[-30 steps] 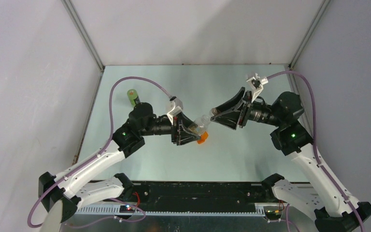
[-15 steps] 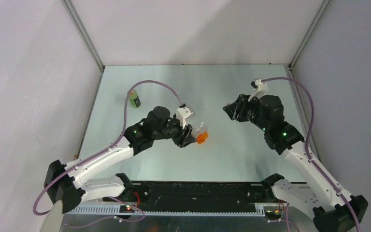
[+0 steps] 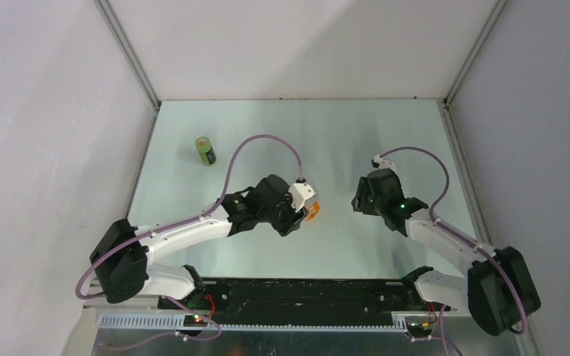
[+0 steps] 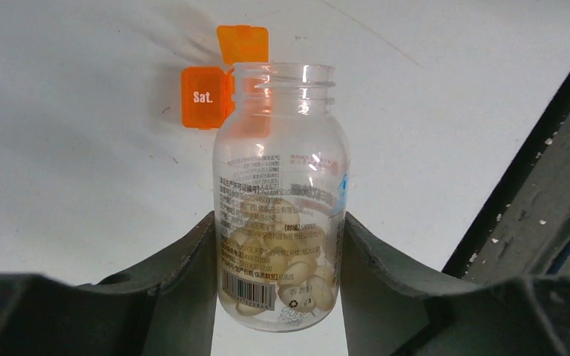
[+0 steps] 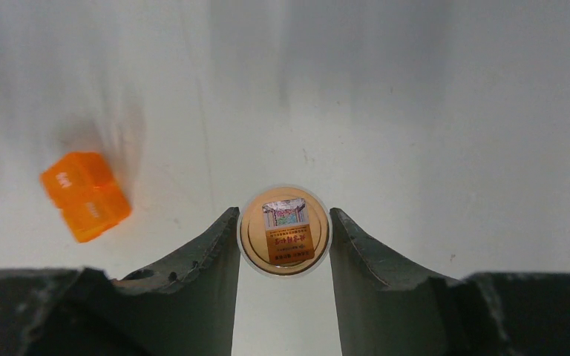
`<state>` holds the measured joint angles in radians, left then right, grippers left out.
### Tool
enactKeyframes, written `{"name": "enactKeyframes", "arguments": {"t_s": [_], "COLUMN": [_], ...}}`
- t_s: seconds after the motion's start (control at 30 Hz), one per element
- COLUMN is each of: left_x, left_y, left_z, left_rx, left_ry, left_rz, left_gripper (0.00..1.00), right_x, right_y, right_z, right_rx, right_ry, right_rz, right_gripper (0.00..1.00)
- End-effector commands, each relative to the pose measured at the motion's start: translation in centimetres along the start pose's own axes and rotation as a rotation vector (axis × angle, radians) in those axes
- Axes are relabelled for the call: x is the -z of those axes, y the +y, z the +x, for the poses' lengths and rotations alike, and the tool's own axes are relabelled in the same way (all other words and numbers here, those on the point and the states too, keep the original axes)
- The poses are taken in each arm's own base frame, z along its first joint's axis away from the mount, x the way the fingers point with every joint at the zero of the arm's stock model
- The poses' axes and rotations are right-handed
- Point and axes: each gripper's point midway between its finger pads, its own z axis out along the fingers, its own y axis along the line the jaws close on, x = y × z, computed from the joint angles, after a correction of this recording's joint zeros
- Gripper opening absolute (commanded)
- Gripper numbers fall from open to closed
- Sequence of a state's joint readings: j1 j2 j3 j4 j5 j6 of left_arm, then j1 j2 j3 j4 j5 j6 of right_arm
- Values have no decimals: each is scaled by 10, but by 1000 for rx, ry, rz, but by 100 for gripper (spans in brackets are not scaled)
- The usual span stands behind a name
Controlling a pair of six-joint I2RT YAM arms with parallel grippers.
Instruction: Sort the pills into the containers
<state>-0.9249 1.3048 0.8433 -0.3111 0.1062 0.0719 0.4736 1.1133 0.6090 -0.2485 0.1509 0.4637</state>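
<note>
My left gripper [image 4: 278, 222] is shut on the clear vial [image 4: 282, 148], which has no cap and holds pale pills [image 4: 282, 259] at its bottom end. The vial's mouth points at the orange box [image 4: 206, 96], whose "Sat." lid [image 4: 242, 43] is shut and the lid next to it open. My right gripper [image 5: 284, 219] is shut on the vial's round orange cap [image 5: 284, 231], just above the table, with the orange box [image 5: 85, 195] to its left. From above, the left gripper [image 3: 302, 208] is at the orange box [image 3: 312, 212] and the right gripper [image 3: 358, 199] is a short way to its right. The green bottle [image 3: 205, 150] stands at the far left.
The grey table [image 3: 341, 141] is walled by white panels on three sides. A black rail [image 4: 534, 185] at the table's near edge shows to the right of the left wrist. Purple cables [image 3: 263, 141] loop above both arms.
The grippers, together at the vial a second ago, have drawn apart; the right one took the cap away. Both arms have come down low over the table, the left one toward the orange box.
</note>
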Motion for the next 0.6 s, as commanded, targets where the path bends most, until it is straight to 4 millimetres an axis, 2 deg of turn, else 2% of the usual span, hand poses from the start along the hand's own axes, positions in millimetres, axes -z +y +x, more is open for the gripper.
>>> {"name": "enactKeyframes", "arguments": {"t_s": [0.0,0.13,0.2,0.3,0.47,0.57], "left_x": [-8,-14,-18,-22,-31,-34], "left_y": [6,11,10,11,15,16], "left_z": [-3,2,5,8,17,18], "left_rx": [-60,-66,-67,-66,-61,-55], "left_ry": [-24,-9,5,23,66,74], "left_rz": [-34,-52,-50,-53,-73,-71], "left_gripper": [0,0,0,0,0,0], "right_x": [-21,-35,-38,-39,-40,-39], "right_y": [-3,-6,-10,-12,-13,-12], "right_z": [-7,7,10,13,20,19], "right_rx": [-27,-1,7,14,14,6], "right_ry": [-61,-27,-22,-13,21,29], "right_rz": [40,77,101,112,102,84], "right_gripper": [37,37,41,55,71,76]}}
